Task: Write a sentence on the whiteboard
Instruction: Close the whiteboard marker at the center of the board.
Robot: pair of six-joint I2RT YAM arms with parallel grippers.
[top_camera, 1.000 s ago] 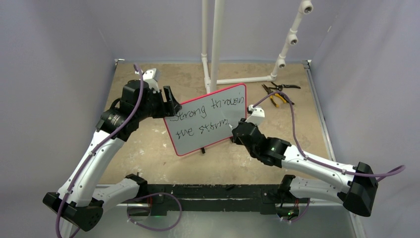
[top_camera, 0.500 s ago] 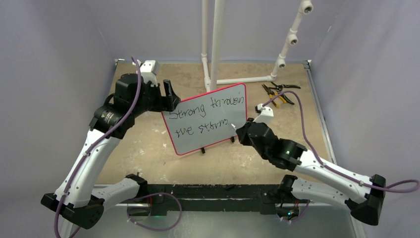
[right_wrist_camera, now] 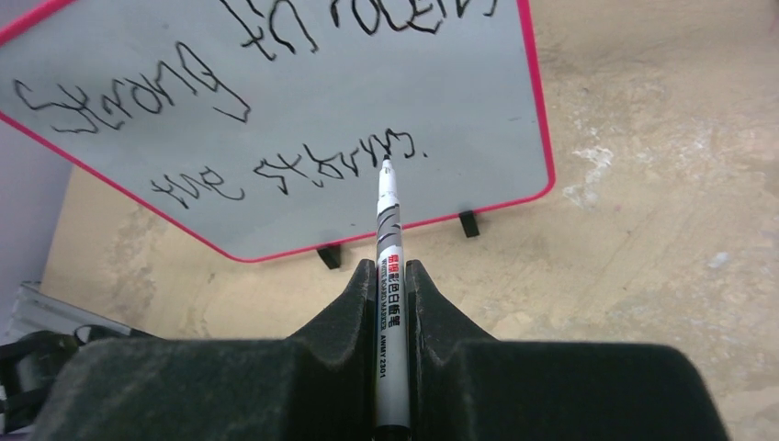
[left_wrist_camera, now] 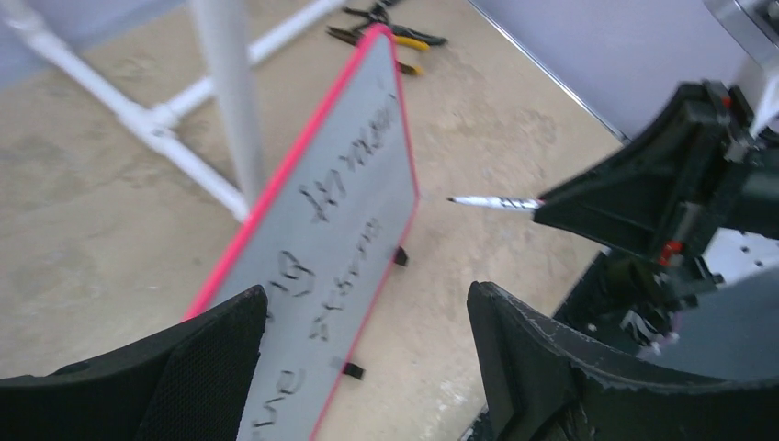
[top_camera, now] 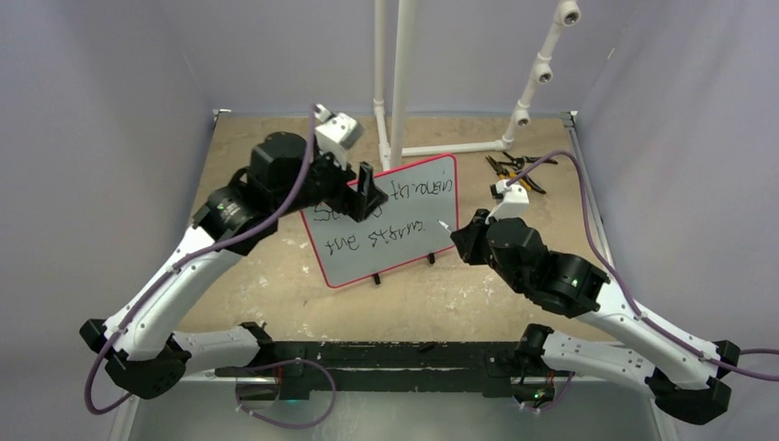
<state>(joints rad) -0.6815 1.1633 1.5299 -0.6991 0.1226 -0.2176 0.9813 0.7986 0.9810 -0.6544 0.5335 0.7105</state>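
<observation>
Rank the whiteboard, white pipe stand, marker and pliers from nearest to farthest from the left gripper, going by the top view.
From the left gripper:
1. whiteboard, right beneath it in this view.
2. white pipe stand, just behind the board.
3. marker, off the board's right edge.
4. pliers, far right rear.

**Words on the board and on my marker**

On the whiteboard (right_wrist_camera: 478, 83) stands the sentence (right_wrist_camera: 129, 96), handwritten in black on two lines: "Strong through" above and "the storm" below, with a small dot after the last word. From my right wrist, "through" is cut by the top edge.

The marker (right_wrist_camera: 387, 216), clamped in my right claw (right_wrist_camera: 390, 276), has print along its barrel. It shows a small red mark, some East Asian characters I cannot read, then "WHITE BOARD MARKER". Last comes a code ending in "2301", whose first letters are too small for me.
</observation>
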